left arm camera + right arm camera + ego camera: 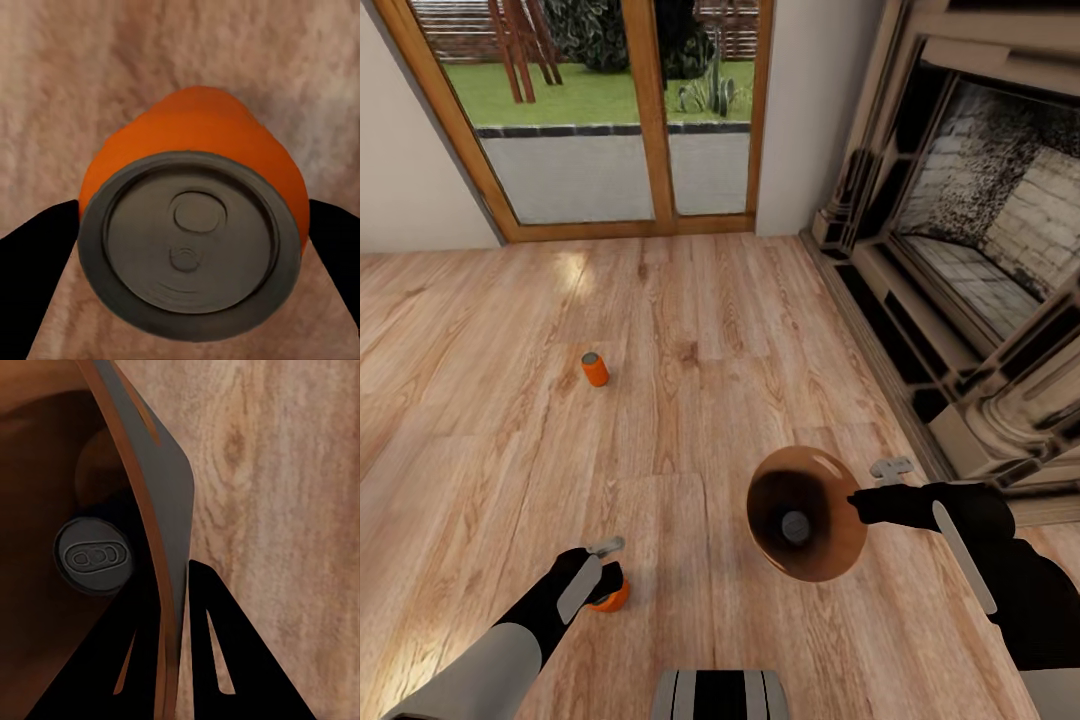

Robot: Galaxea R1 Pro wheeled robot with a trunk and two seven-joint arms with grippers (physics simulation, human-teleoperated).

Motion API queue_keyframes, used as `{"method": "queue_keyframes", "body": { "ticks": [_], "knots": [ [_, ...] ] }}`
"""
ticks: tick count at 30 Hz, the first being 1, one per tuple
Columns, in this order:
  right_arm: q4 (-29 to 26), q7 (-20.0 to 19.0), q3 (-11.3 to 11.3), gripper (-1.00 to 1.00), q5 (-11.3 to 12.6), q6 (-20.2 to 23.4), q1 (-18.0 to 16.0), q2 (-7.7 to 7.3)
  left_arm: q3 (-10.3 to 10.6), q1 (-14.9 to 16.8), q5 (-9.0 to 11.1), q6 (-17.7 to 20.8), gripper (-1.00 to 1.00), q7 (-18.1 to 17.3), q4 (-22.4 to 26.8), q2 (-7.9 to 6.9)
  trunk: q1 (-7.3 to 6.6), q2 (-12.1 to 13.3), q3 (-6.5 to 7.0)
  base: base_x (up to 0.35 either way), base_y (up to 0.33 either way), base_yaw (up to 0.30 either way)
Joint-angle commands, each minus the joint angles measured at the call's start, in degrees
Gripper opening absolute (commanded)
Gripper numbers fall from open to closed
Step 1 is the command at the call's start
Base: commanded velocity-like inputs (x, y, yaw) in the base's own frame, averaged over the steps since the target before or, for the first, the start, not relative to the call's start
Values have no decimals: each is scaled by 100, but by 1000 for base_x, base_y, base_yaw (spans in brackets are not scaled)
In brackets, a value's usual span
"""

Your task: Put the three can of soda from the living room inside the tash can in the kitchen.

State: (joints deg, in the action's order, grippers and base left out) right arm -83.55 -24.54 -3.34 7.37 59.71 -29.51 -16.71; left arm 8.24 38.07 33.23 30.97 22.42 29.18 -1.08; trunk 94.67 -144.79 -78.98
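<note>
Living room: warm plank floor (690, 330), wood-framed glass doors (620, 110) at 12 o'clock, carved-stone fireplace (980, 250) at 2 o'clock.

Left tool (603, 573) at 7 o'clock, low over the planks, its dark fingers (34, 240) flanking an orange soda can (199, 142) on either side. Seen down the left wrist: grey lid with pull tab facing the camera, fingers at the can's flanks, contact likely but not certain. Clenched on it or merely bracketing it: cannot tell for sure; judged a grasp in the making.

Right tool (857, 503) at 5 o'clock, pinched on the rim of the trash can (830, 550), one finger inside, one outside the wall (161, 495). Bin carried tilted, mouth toward the head camera, tan-brown inside. Dark can with silver top (94, 555) already lying at its bottom.

Second orange can (595, 369) upright on the floor at 9 o'clock, well apart from both arms.

Step in hand, by judgement: collecting the second of three cans. Next move calls for a firm squeeze, a straight lift, then a swing toward 3 o'clock over the bin's mouth, with the bin levelled first so nothing rolls out. Kitchen trip yet to come.
</note>
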Motion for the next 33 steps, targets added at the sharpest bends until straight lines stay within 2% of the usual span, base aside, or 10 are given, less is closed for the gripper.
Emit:
{"method": "queue_keyframes", "body": {
  "ticks": [1,5,16,19,20,24,25,26,30,33],
  "knots": [
    [-2,-42,0,-100,177,29,-2,1,-1,-1,-21,5,-100,-1,0,0,0,0,0,0,0,0],
    [-3,-42,0,-100,177,29,-2,1,-7,-1,-21,3,-100,-1,0,12,0,0,0,0,0,0],
    [116,-42,-3,-100,168,29,-21,24,-30,-86,-7,-4,-100,-10,182,19,-29,15,244,0,0,0],
    [541,-42,-1,-100,168,29,-57,44,-42,-476,-18,104,-100,9,1271,-7,-36,19,310,0,0,0],
    [843,-42,-1,-100,168,29,-96,50,-64,-897,-29,454,-100,23,2517,-21,-39,20,333,0,0,0],
    [1220,-37,-9,-100,162,29,-172,58,-40,-1300,9,1030,-100,147,4307,41,-49,25,421,0,0,0],
    [1435,-35,-18,-100,161,29,-249,60,-23,-1374,23,1205,-100,302,4804,161,-52,27,443,0,0,0],
    [1641,-34,-24,-100,160,29,-333,63,-18,-1410,12,1323,-100,441,5093,313,-54,28,465,0,0,0],
    [2082,-29,-33,-100,149,29,-503,94,-14,-1377,71,1541,-100,565,5825,494,-65,33,554,0,0,0],
    [2405,-26,-38,-100,144,29,-640,108,136,-1302,302,1788,-100,543,6139,719,-72,37,621,0,0,0]
  ]
}}
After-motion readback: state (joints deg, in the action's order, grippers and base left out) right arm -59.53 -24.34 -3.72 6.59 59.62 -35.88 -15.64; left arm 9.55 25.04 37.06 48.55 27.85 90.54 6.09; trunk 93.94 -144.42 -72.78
